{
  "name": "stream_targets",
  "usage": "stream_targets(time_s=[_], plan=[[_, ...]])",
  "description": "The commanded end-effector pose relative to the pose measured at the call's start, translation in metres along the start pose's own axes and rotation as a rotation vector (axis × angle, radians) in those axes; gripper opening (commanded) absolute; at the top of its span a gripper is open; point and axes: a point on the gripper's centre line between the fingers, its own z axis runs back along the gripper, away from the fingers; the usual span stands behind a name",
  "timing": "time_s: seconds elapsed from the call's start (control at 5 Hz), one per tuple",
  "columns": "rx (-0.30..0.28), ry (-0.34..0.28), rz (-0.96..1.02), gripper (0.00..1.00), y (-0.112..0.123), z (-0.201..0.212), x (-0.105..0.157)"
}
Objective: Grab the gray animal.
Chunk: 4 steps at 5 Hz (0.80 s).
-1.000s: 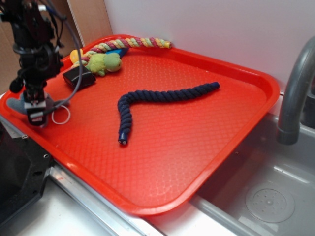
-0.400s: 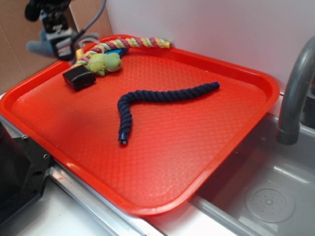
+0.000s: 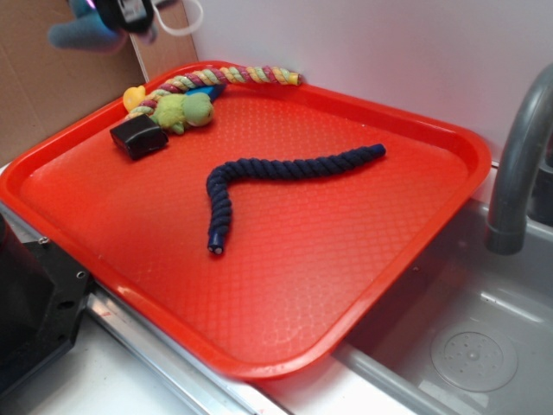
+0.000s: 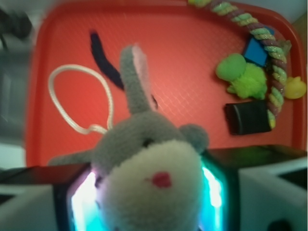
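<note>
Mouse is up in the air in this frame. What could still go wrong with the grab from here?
The gripper holds the gray animal only around its soft head, body dangling, so the plush could squeeze out and fall back on the red tray. Its white cord loop hangs free and might snag on the arm. In the exterior view it sits at the frame edge, hard to monitor.

Red tray point(image 3: 415, 225) bearing a dark blue rope point(image 3: 285, 173) at centre. At its far corner: green-and-yellow plush toy point(image 3: 177, 108), multicoloured braided rope point(image 3: 229, 78), black block point(image 3: 138, 136). Grey faucet point(image 3: 518, 164) stands over the sink point(image 3: 467, 346) beside the tray.

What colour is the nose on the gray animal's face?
Red, on the gray animal's pale face; the wrist view shows it best.
</note>
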Motion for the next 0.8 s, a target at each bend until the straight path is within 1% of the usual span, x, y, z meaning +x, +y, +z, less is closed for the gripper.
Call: stream_targets(time_s=[0.0,0.2,0.4,0.6], plan=[[0.105,-0.125,0.239,0.0,0.001,0.019,-0.011],[0.118,-0.06,0.246,0.0,0.0,0.013,-0.01],[0.125,-0.05,0.226,0.0,-0.004,0.01,-0.006],[0.127,-0.039,0.225,0.0,-0.001,0.005,-0.004]])
